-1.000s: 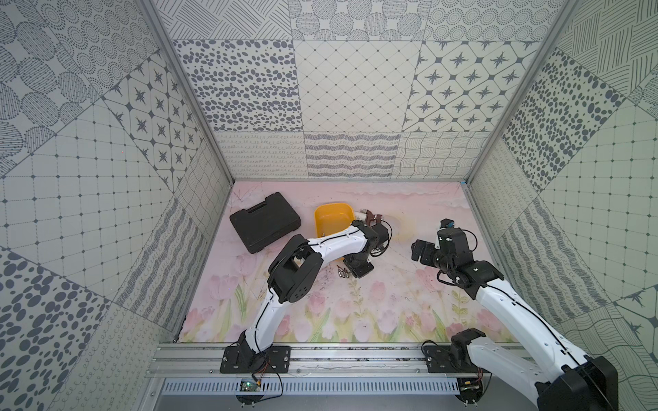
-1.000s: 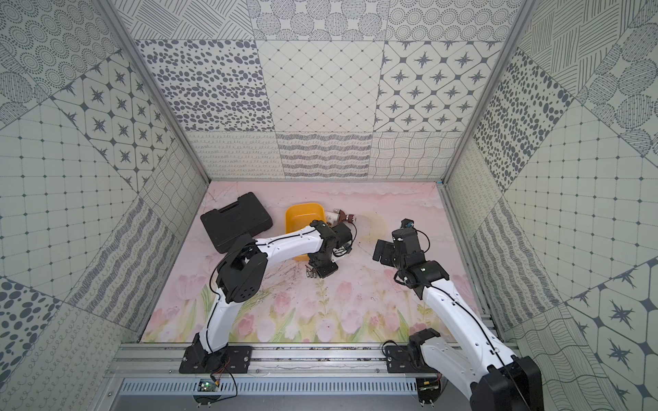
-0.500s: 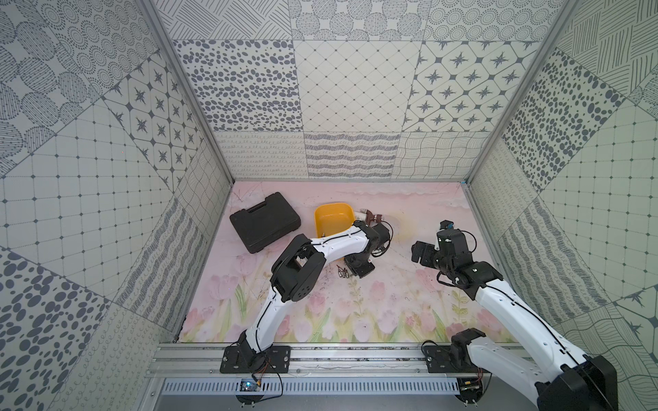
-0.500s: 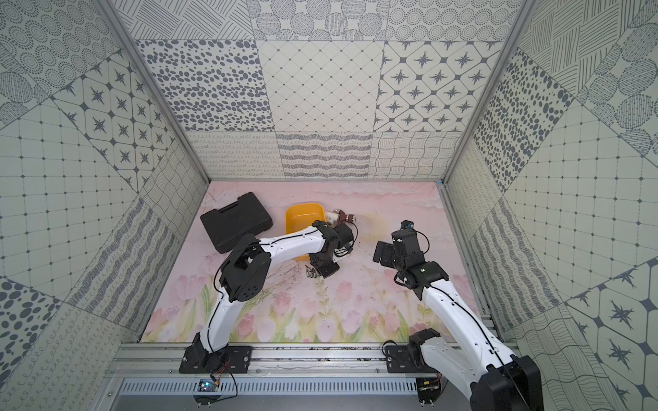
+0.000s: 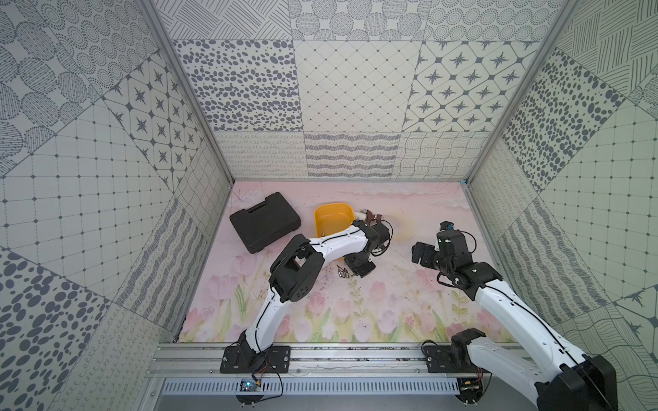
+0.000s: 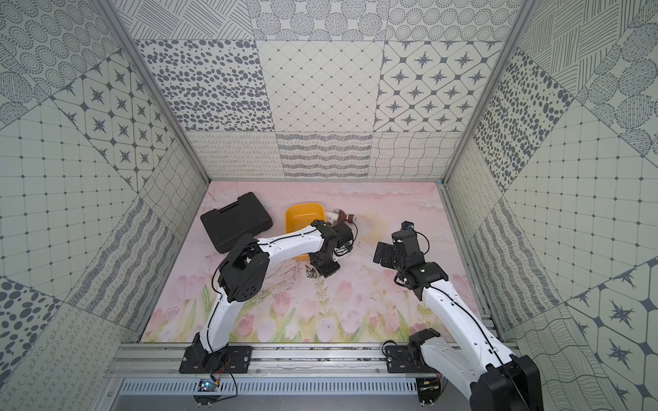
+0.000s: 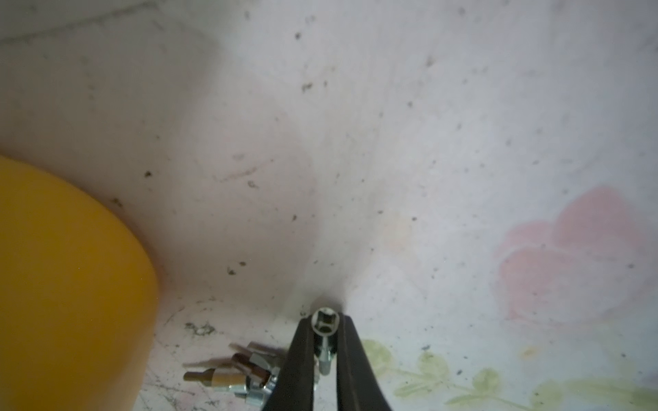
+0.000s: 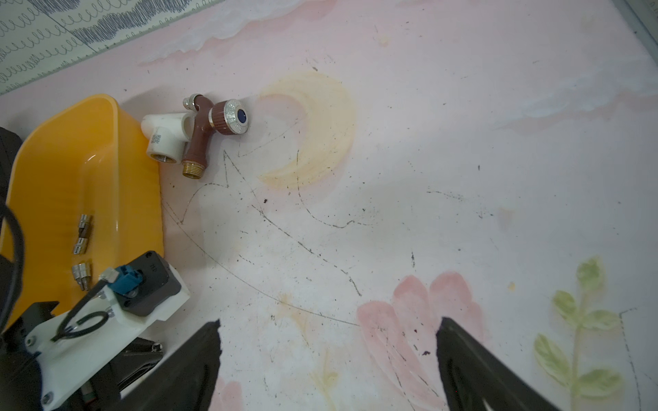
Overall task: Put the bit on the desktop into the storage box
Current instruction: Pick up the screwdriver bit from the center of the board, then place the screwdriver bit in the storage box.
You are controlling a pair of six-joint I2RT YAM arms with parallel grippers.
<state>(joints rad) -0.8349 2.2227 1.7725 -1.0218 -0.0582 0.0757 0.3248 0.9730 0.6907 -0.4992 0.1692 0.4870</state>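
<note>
My left gripper is shut on a silver bit, held low over the desktop with its hollow end showing between the black fingers. Several loose bits lie in a small heap right beside it, seen in both top views next to the left gripper. The yellow storage box stands just behind, with several bits inside. My right gripper hangs open and empty over bare desktop to the right.
A black tool case lies shut at the back left. A brown and white tap fitting rests against the box's far right corner. Patterned walls close in the desktop on three sides.
The left jaws have closed on one bit beside the heap. The left arm has barely shifted, and the right arm has not moved.
</note>
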